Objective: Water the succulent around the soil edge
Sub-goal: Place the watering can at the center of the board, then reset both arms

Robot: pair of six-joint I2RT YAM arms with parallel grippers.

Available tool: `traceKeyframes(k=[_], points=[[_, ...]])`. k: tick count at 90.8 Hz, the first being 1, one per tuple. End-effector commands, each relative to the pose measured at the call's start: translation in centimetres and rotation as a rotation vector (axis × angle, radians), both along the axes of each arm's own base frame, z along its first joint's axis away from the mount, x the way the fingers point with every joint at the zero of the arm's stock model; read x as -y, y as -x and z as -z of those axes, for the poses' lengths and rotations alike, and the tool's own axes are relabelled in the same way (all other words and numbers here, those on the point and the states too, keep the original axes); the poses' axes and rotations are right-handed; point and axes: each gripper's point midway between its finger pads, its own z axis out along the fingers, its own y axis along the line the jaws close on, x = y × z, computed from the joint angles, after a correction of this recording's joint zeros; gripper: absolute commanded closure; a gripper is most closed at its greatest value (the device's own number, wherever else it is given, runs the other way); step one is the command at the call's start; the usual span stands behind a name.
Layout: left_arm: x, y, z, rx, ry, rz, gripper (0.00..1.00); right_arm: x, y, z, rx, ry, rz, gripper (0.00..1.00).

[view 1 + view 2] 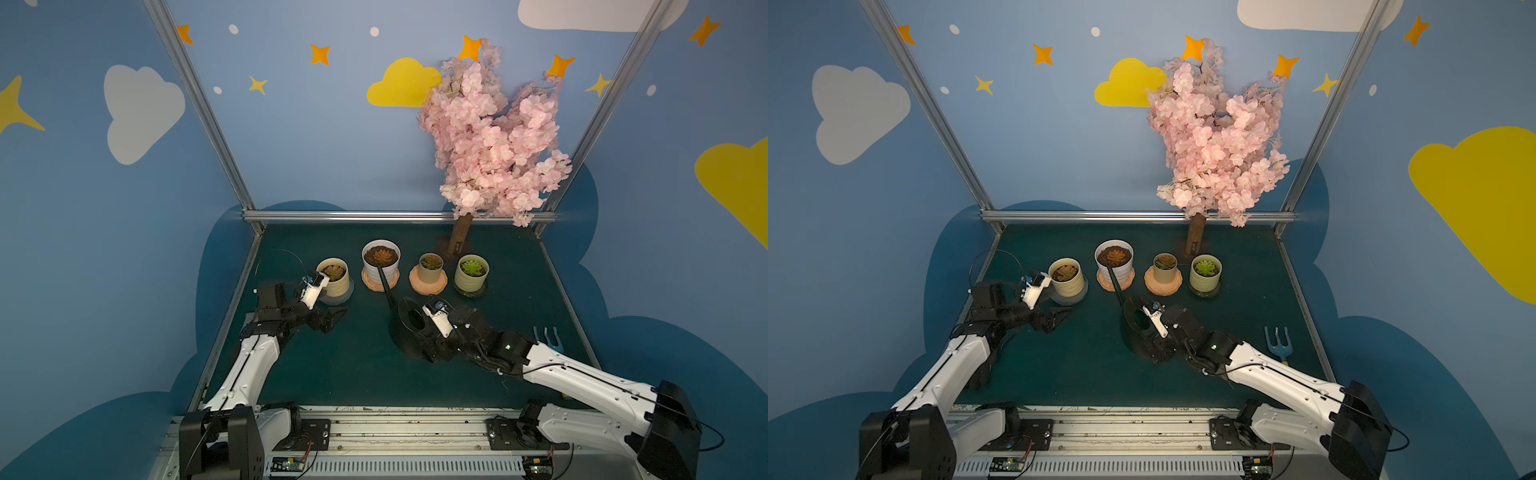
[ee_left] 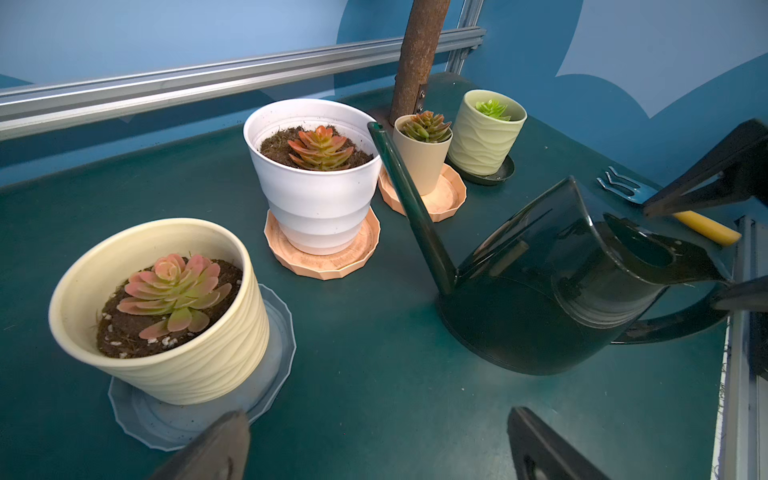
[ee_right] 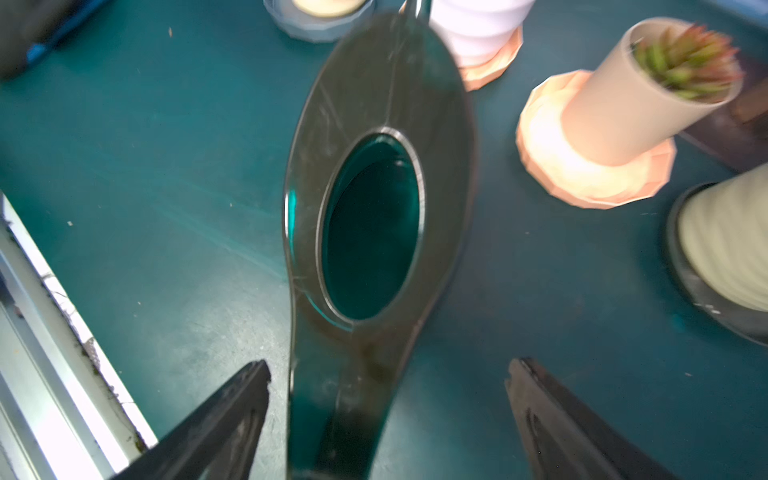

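The watering can is seen just below the white pot, its spout pointed up toward it. The right gripper is spread astride the handle, nothing pinched.

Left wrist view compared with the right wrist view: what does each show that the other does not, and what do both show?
Only the left wrist view: the soil and succulents inside the cream pot and the white pot, and the garden fork. Only the right wrist view: the inside of the watering can through its fill opening. Both: the can, the small beige pot on its peach saucer, and the right gripper, open on either side of the handle.
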Motion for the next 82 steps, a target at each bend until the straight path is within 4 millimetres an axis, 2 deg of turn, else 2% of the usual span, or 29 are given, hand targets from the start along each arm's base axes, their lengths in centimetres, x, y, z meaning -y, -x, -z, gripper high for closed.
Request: traceKeyframes(k=[1,6,22,28,33,48,50,59,71,82], points=[[-0.2,-0.3,-0.4,0.01,0.008,-0.014,0.0,1.4,-0.4,-3.4,0.062,-0.029,0.071,0.06],[-0.2,-0.4,-0.5,0.008,0.013,-0.024,0.0,2.9,-1.2,-5.0,0.115,-0.032,0.149,0.06],[-2.1,-2.7,-0.5,0.051,0.002,-0.17,0.0,10.2,-4.5,-10.4,0.373,-0.03,0.494,0.04],[-3.3,-3.8,-0.3,0.07,0.002,-0.268,0.0,13.2,-5.7,-11.4,0.444,-0.025,0.633,0.04],[-3.9,-4.5,0.0,0.08,0.001,-0.315,0.0,15.3,-6.6,-11.4,0.498,-0.002,0.727,0.04],[-4.6,-5.4,0.7,0.149,-0.011,-0.387,0.0,20.9,-8.4,-10.1,0.534,0.108,0.953,0.04],[-4.6,-5.4,0.8,0.159,-0.018,-0.397,0.0,21.8,-8.4,-9.1,0.524,0.138,0.974,0.04],[-4.6,-5.4,1.3,0.22,-0.05,-0.433,0.0,24.7,-8.8,-7.4,0.512,0.123,1.079,0.04],[-4.1,-4.8,1.5,0.307,-0.046,-0.444,0.0,27.5,-9.1,-4.7,0.53,0.019,1.188,0.04],[-2.3,-4.3,2.6,0.321,-0.054,-0.363,0.0,28.9,-9.4,-1.7,0.534,0.008,1.189,0.04]])
